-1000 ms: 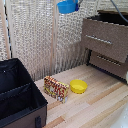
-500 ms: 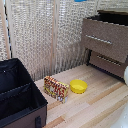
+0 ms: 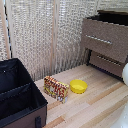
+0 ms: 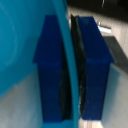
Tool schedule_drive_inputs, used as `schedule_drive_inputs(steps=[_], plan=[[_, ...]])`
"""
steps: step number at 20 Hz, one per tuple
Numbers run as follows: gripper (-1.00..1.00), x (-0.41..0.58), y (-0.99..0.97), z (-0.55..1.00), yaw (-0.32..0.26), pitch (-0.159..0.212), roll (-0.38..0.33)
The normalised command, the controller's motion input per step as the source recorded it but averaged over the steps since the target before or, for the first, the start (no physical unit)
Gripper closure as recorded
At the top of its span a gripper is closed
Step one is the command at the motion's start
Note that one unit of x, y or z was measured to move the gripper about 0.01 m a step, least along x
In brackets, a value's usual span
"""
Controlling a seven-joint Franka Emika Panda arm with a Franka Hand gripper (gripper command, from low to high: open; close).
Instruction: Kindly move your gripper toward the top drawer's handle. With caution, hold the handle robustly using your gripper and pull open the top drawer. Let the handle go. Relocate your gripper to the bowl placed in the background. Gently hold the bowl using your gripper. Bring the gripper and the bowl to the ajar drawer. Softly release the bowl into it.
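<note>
The blue bowl, which a second ago showed at the top edge of the exterior view with the arm, is now out of that view altogether; half a second ago a small sliver of it still showed. The rest of the scene sits unchanged.

In the wrist view the pincer (image 4: 71,70) is clamped on the bowl (image 4: 25,55): its two dark blue fingers (image 4: 49,70) stand close together with the bowl's thin bright blue wall pinched between them, one finger inside the rim and one outside. So the pincer is narrow and holding the bowl, and the bowl hangs directly from it, filling the space beside the inner finger.

The step in hand appears to be the carry of the bowl to the drawer. In the exterior view the top drawer (image 3: 102,41) with its silver handle (image 3: 98,39) sits at the head of the brown cabinet (image 3: 107,47); a dark opening shows above the front, so it seems to be pulled out, though how far is hard to tell. Where the pincer stands relative to it cannot be told, since the pincer is outside that view.

The next move likely calls for bringing the bowl over the drawer's opening, lowering it, and parting the fingers softly.

The yellow bowl (image 3: 78,86) and the patterned box (image 3: 56,88) lie on the wooden surface (image 3: 100,100), untouched.
</note>
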Motion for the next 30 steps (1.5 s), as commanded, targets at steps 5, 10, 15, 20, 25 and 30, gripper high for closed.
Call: schedule_drive_inputs(steps=[5,10,15,20,25,30], plan=[[1.00,-0.098,-0.39,-0.49,-0.111,-0.006,-0.045],[1.00,0.000,-0.14,-0.31,-0.041,0.053,-0.056],[1.00,0.073,-0.41,0.08,-0.008,0.037,0.013],[-1.00,0.106,-0.21,0.02,0.006,0.002,0.018],[-1.00,0.026,0.00,0.06,-0.003,0.013,0.009],[-1.00,0.158,0.01,0.40,-0.088,0.025,0.047]])
